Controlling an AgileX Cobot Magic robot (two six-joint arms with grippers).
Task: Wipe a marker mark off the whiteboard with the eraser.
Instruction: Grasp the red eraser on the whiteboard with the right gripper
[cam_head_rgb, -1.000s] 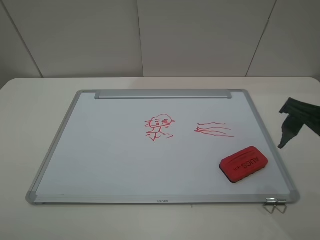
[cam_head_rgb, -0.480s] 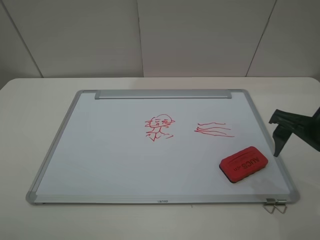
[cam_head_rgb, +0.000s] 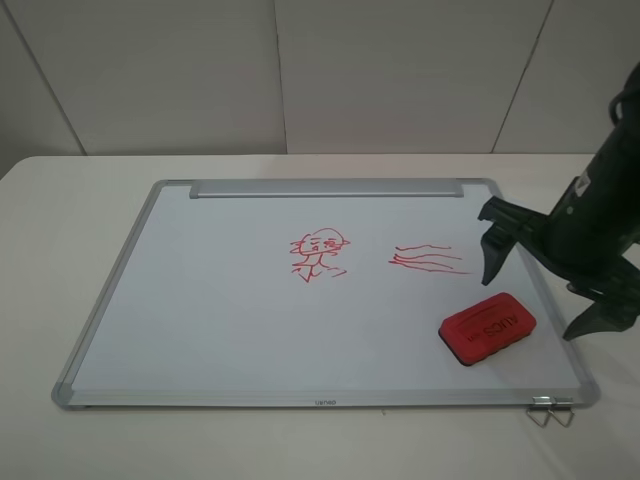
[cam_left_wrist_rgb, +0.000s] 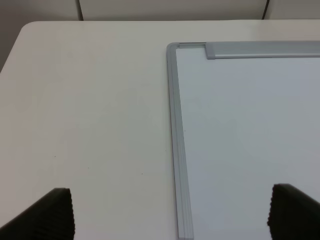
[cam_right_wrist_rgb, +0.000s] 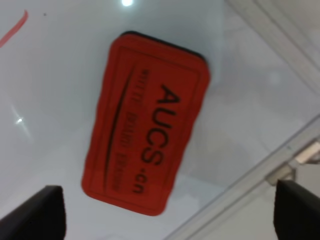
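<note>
While the eraser (cam_head_rgb: 488, 328) lies flat, ungrasped, near the whiteboard's (cam_head_rgb: 200, 310) right corner opposite its tray strip (cam_head_rgb: 325, 188), well apart from the marker mark (cam_head_rgb: 318, 256) at mid-board, the right gripper (cam_head_rgb: 535, 300) hovers above it, jaws spread wide, empty: reach-to-grasp step, I judge. Next calls for lowering astride the eraser and closing. Left gripper (cam_left_wrist_rgb: 172, 215), likewise spread, empty, sits by the left edge; clearance over eraser unclear.

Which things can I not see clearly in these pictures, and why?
- Small print on the eraser: blurred in the right wrist view, too small in exterior high.
- Left gripper: only its tips show, cut off by the left wrist view's edge.
- Right gripper: its upper part runs off exterior high's right edge.
</note>
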